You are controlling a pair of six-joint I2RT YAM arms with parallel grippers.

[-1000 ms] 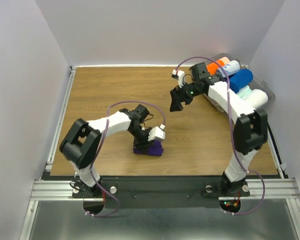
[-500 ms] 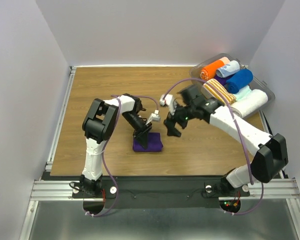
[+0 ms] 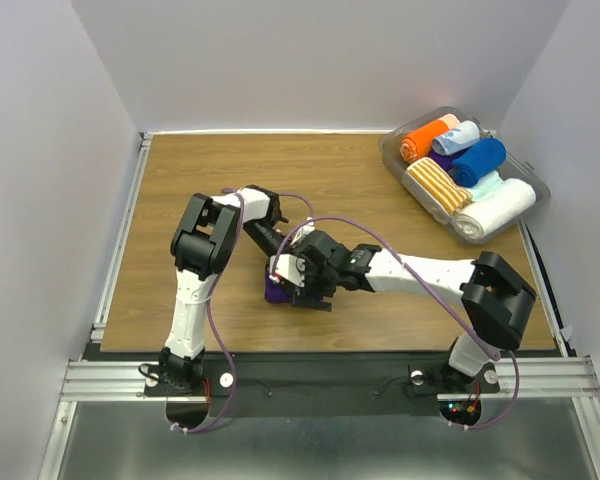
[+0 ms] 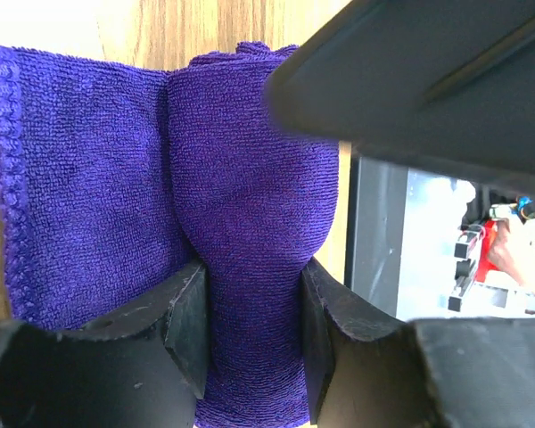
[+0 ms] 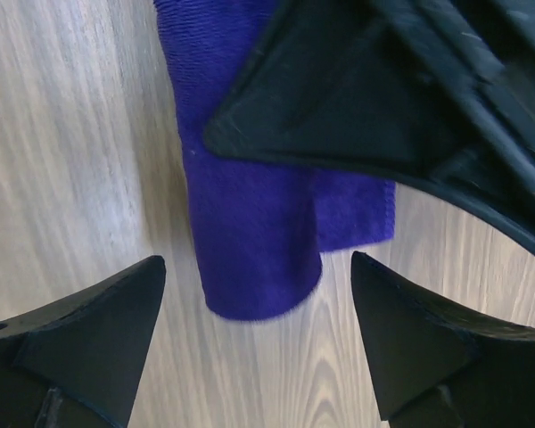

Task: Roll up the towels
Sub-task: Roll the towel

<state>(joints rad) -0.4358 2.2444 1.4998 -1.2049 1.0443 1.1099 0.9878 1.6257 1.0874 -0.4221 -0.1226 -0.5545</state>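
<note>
1. The purple towel (image 4: 241, 196) lies on the table (image 3: 180, 200), its rolled part pinched by the left hand (image 4: 254, 290); the right hand (image 5: 254, 299), spread wide, straddles the roll's end without touching.
2. From above, both hands hide nearly all of it (only a sliver shows).
3. Looped terry cloth; wood-grain table.

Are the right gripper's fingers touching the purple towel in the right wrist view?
No, bare table shows between the purple towel and each finger of the right gripper.
</note>
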